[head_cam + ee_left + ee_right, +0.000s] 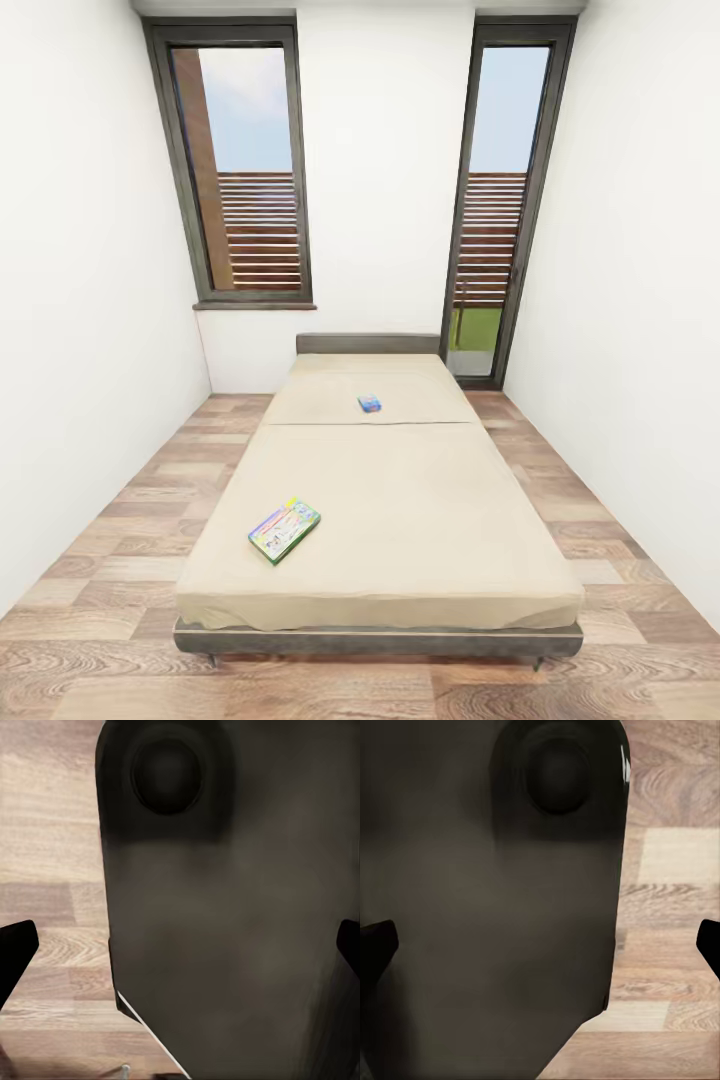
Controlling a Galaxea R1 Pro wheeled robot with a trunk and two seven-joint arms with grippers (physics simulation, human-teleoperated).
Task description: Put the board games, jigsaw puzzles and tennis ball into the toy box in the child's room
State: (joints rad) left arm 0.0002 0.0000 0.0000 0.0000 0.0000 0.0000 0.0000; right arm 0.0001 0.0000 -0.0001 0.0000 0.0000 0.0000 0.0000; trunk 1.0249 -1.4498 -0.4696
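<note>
Two board games point(284, 530) lie apart on the bed point(420, 520); both jaws spread open, empty.

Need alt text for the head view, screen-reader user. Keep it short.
A low bed with a beige cover and dark grey frame fills a narrow white-walled room, with two board games lying on it: a larger board game near the foot at the left, and a small blue board game nearer the headboard. Two tall dark-framed windows flank the far wall above a wood-plank floor.
</note>
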